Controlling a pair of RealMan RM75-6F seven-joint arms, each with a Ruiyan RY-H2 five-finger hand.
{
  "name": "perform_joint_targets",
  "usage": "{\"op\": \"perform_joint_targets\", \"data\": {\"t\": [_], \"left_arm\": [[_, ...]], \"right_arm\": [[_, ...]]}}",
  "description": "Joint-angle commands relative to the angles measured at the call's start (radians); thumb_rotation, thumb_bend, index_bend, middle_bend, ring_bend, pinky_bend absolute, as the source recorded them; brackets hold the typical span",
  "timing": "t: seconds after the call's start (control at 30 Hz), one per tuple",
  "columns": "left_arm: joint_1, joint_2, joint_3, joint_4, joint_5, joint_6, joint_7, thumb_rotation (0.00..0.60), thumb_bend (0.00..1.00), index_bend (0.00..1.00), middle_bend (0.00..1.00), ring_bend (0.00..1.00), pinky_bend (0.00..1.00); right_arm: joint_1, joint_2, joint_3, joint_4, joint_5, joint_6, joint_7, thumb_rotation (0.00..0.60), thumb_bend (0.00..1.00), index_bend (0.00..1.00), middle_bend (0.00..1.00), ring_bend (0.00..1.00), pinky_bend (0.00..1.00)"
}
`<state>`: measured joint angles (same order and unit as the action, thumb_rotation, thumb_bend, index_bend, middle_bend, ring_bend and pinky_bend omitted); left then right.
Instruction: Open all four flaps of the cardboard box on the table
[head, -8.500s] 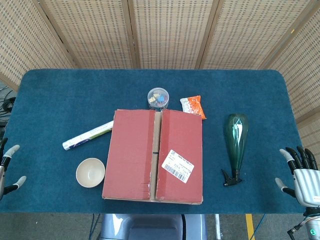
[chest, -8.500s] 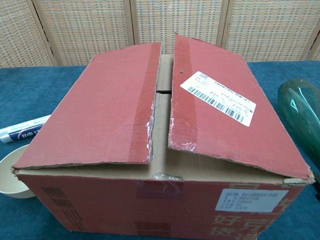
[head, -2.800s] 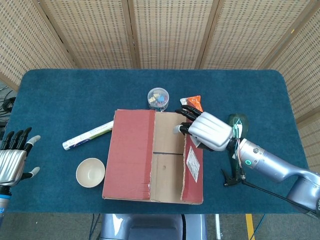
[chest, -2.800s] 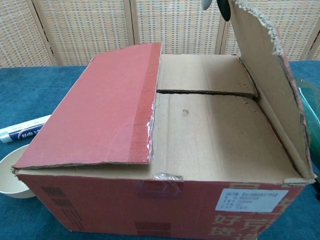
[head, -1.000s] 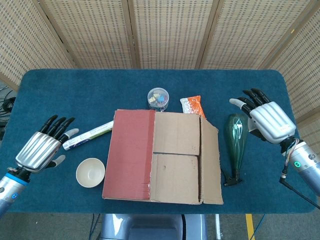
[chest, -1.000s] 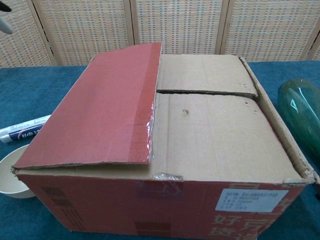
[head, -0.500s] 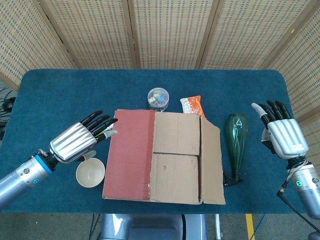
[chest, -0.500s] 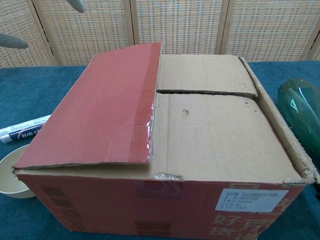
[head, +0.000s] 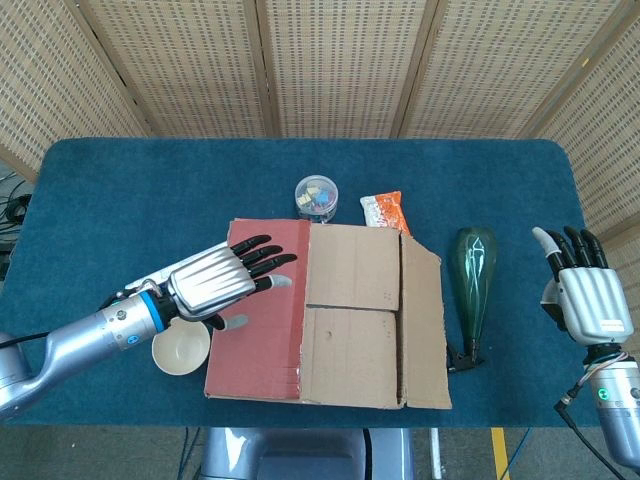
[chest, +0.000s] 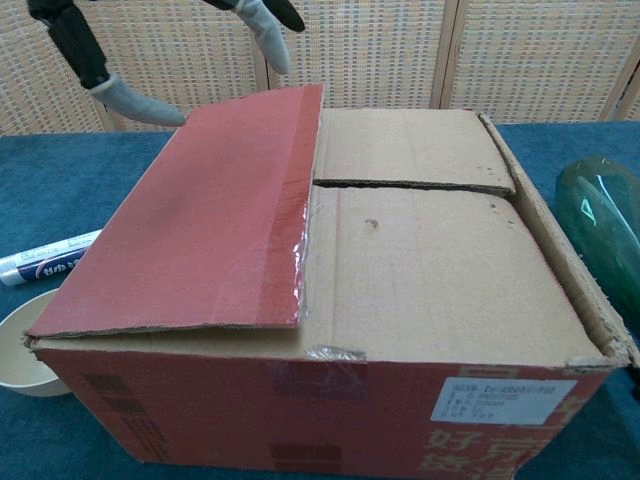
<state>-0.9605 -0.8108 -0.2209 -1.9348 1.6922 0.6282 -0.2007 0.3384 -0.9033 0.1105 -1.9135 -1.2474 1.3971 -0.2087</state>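
Your left hand (head: 215, 282) is hovering empty, fingers spread, over the red-taped left flap (head: 260, 305) of the brown cardboard box (head: 355, 315) mid-table, right hand (head: 585, 300) also spread and holding nothing, so a shallow grab at the flap's inner edge could slip off.

left hand (chest: 150, 60): cut off by the chest view's top edge; only some fingertips are seen.
bowl (head: 181, 346): partly hidden under the left hand in the head view.
tube (chest: 45, 258): cropped at the chest view's left edge.
box (chest: 330, 300): the interior is hidden by the inner flaps.
bottle (chest: 600, 235): cropped at the right edge.
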Motion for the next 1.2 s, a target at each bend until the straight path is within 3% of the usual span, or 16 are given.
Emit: {"op": "perform_joint_targets", "data": {"t": [0.03, 0.1, 0.23, 0.57, 0.9, 1.2], "left_arm": [[-0.062, -0.053, -0.001, 0.037, -0.004, -0.045, -0.059, 0.294, 0.33, 0.21, 0.04, 0.04, 0.0], [-0.09, -0.075, -0.003, 0.052, -0.01, -0.059, -0.08, 0.231, 0.32, 0.22, 0.06, 0.04, 0.0], [-0.134, -0.11, -0.004, 0.078, -0.031, -0.09, -0.103, 0.203, 0.32, 0.27, 0.1, 0.07, 0.0], [-0.206, -0.177, 0.005, 0.113, -0.089, -0.157, -0.095, 0.198, 0.33, 0.32, 0.13, 0.09, 0.0], [-0.253, -0.251, 0.009, 0.153, -0.18, -0.191, 0.01, 0.195, 0.32, 0.34, 0.14, 0.09, 0.0], [-0.265, -0.246, 0.014, 0.144, -0.239, -0.204, 0.067, 0.185, 0.32, 0.44, 0.27, 0.19, 0.0]], "right_arm": [[-0.015, -0.01, -0.001, 0.009, -0.003, 0.012, -0.001, 0.6, 1.0, 0.07, 0.14, 0.0, 0.03], [-0.023, -0.015, 0.002, 0.015, -0.002, 0.018, -0.003, 0.6, 1.0, 0.07, 0.14, 0.0, 0.03], [-0.033, -0.016, 0.009, 0.018, -0.003, 0.02, 0.002, 0.6, 1.0, 0.07, 0.14, 0.0, 0.03], [-0.047, -0.021, 0.02, 0.036, -0.009, 0.012, 0.021, 0.6, 1.0, 0.07, 0.14, 0.0, 0.03], [-0.066, -0.024, 0.029, 0.054, -0.014, 0.008, 0.045, 0.6, 1.0, 0.07, 0.14, 0.0, 0.03], [-0.078, -0.02, 0.036, 0.059, -0.016, 0.011, 0.055, 0.6, 1.0, 0.07, 0.14, 0.0, 0.03]]}}
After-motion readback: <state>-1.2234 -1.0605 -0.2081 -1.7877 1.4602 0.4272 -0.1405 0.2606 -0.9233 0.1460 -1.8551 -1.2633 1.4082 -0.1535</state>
